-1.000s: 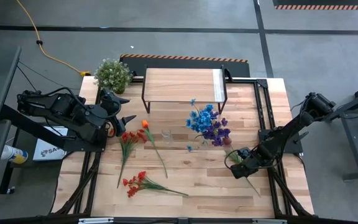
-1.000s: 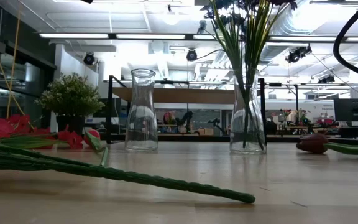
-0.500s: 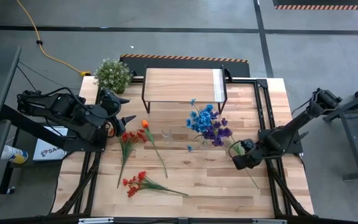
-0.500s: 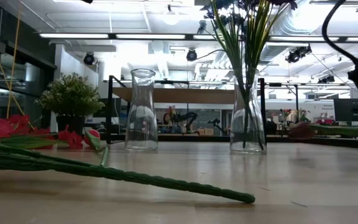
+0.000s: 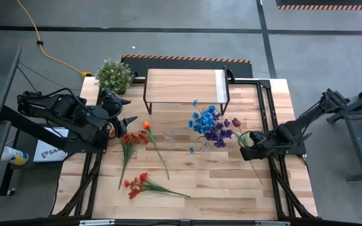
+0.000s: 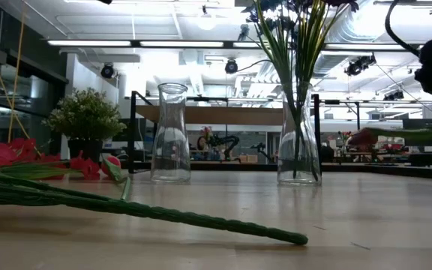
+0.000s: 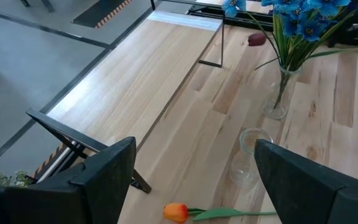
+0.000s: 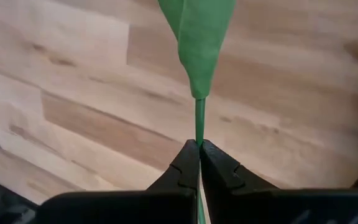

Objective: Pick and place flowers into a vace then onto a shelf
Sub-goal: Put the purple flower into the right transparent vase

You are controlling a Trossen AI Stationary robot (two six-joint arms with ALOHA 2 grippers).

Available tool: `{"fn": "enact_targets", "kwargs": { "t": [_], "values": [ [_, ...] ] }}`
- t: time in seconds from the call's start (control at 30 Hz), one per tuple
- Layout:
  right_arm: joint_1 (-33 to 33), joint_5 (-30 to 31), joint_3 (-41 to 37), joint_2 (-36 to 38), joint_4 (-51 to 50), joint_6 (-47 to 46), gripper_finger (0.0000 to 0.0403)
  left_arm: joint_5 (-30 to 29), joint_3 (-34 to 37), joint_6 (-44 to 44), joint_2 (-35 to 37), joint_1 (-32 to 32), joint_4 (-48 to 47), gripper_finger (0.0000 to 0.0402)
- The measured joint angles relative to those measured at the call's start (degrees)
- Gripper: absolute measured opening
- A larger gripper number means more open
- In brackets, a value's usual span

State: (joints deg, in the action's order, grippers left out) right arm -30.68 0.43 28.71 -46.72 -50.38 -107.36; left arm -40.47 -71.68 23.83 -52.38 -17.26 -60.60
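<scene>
We see the right gripper clamped on a dark red flower, lifted off the table, stalk near level, bloom toward the filled vase. Empty vase farther left. Left gripper spread open beside the shelf.

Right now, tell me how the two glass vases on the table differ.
The vase by the right arm holds a bunch of blue and purple flowers; the other vase is empty. In the low view the filled vase flares wide at its base, while the empty vase has a gentler carafe shape. Both are clear glass, upright on the tabletop, in front of the shelf.
</scene>
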Motion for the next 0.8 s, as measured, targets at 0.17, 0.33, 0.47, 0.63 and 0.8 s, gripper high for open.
{"fn": "enact_targets", "kwargs": {
  "t": [0.17, 0.33, 0.47, 0.63, 0.8],
  "values": [
    [2.85, 2.91, 0.04, 3.46, -2.0, 2.06, 0.0, -0.02, 0.0, 0.0, 0.0, 0.0, 0.0, 0.036],
    [5.48, 5.66, 0.09, 7.13, -2.69, 3.86, 0.0, -0.02, 0.0, 0.0, 0.0, 0.0, 0.0, 0.036],
    [7.74, 8.75, 0.11, 9.99, -2.63, 5.85, 0.0, -0.04, 0.0, -0.01, 0.0, 0.0, 0.0, 0.036],
    [10.45, 12.39, 0.16, 13.4, -2.41, 8.63, 0.0, -0.04, 0.0, -0.07, 0.02, 0.0, 0.0, 0.036],
    [12.59, 16.72, 0.2, 17.19, -1.02, 12.02, 0.0, -0.04, 0.0, -1.18, 0.01, 0.0, 0.0, 0.036]
  ]
}}
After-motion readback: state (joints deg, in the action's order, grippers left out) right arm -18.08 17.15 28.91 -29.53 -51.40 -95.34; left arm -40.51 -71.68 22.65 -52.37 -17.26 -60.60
